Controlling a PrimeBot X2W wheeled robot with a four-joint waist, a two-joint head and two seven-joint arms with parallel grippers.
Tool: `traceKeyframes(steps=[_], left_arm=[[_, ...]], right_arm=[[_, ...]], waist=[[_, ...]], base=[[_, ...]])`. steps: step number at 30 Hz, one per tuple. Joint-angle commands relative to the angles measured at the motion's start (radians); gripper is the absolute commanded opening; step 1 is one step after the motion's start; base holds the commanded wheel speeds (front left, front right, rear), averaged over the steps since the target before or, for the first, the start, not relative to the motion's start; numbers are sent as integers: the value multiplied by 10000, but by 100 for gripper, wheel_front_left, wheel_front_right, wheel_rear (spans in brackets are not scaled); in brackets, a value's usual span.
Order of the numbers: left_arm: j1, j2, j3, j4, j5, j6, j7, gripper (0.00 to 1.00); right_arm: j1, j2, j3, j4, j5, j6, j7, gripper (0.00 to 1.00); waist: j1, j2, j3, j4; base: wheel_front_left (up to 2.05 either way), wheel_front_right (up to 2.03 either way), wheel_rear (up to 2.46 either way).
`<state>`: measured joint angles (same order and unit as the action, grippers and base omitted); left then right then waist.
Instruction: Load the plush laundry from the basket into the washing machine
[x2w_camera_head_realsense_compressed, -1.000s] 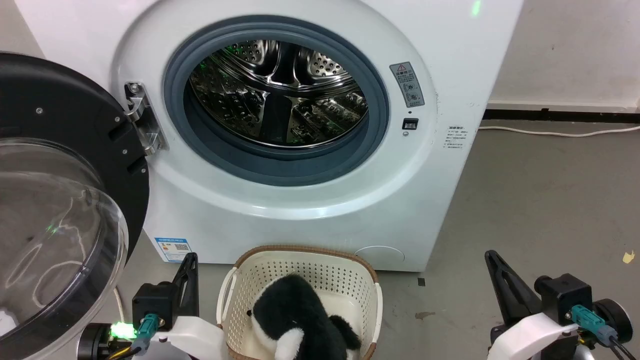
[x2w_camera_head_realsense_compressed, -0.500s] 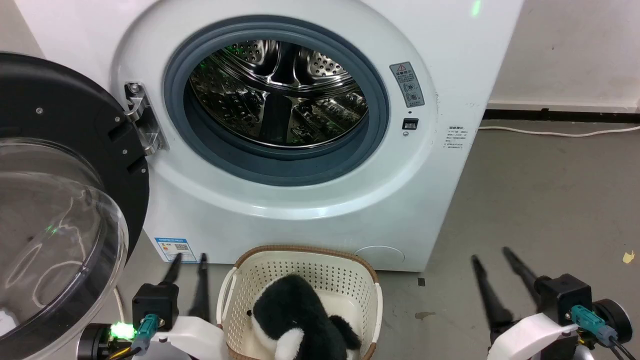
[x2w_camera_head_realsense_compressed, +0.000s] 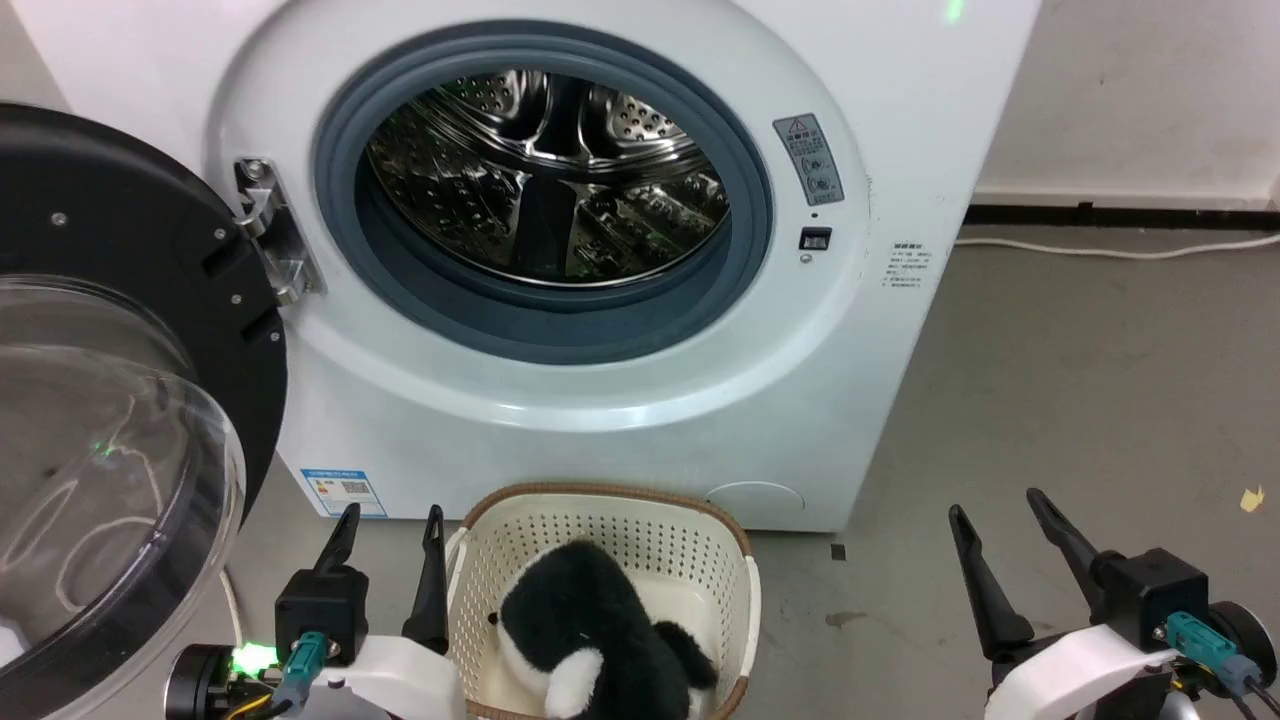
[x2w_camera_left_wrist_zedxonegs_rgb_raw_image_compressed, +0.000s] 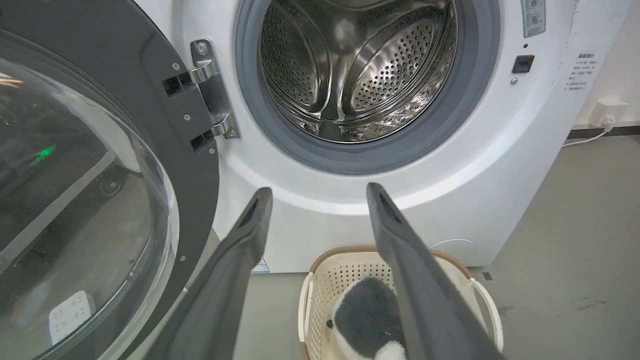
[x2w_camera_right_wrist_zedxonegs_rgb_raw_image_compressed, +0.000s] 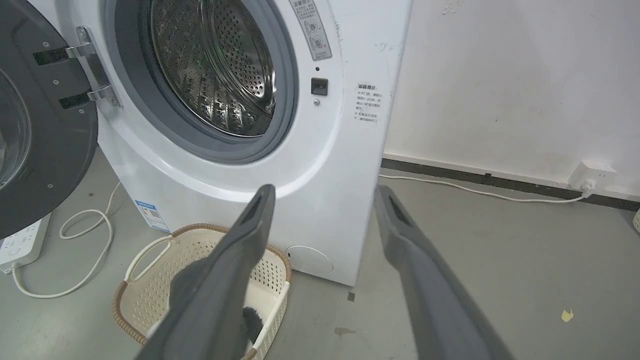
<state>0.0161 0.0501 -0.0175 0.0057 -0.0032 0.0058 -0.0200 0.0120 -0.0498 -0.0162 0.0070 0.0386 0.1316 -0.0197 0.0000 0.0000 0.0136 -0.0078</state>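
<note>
Front-loading washing machine (x2w_camera_head_realsense_compressed: 620, 420) with its black-rimmed domed door (x2w_camera_head_realsense_compressed: 120, 250) swung wide to the left, exposing the perforated steel drum (x2w_camera_head_realsense_compressed: 540, 190); cream perforated basket (x2w_camera_head_realsense_compressed: 600, 510) on the floor (x2w_camera_head_realsense_compressed: 1050, 400) just before the machine's base; black-and-white plush laundry (x2w_camera_head_realsense_compressed: 590, 630) lying inside the basket; left end effector (x2w_camera_head_realsense_compressed: 392, 515) released, fingers spread, just beside the basket's left rim; right end effector (x2w_camera_head_realsense_compressed: 997, 505) released likewise, grasping nothing, well apart to the basket's right.

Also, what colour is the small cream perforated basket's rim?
The basket rim is brown, with a woven look; head view shows it best.
</note>
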Motion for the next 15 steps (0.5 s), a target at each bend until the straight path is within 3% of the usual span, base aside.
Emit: traceKeyframes(steps=[1,15], left_arm=[[-52,0,-55,56,-112,12,-125,100],[-539,169,-201,753,-150,-119,-396,100]], right_arm=[[-66,-1,-74,12,161,-1,-128,100],[-415,-1,17,-197,611,-2,-400,100]], waist=[[0,0,121,-54],[0,0,1118,-490]], base=[[0,0,0],[0,0,0]])
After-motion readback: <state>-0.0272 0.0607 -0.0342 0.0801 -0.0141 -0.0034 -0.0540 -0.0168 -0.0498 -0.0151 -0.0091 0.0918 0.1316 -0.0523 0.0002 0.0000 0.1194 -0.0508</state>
